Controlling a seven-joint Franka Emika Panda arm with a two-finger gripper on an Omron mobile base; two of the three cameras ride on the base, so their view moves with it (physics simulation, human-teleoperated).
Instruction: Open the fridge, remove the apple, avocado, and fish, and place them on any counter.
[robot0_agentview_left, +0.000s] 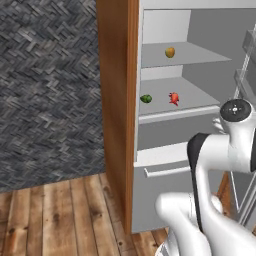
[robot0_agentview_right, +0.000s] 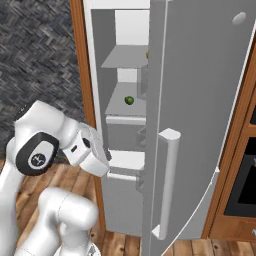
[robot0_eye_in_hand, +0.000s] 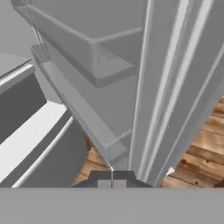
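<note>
Left base view: the fridge is open. The apple sits on the upper shelf, with the avocado and fish one shelf lower. The fingers are pressed together, empty, low by the door. The food lies up and deeper inside.

No readable txt, labels, brand names, nos. or signs anywhere. The fridge door face is plain silver-grey, no badge w/ legible letters; a small pale oval sits near its top right corner, but nothing on it can be read. A small round emblem shows on the arm's dark joint cover in the right base view, too blurred to make out as letters. Shelves inside the fridge carry no printed marks.
</note>
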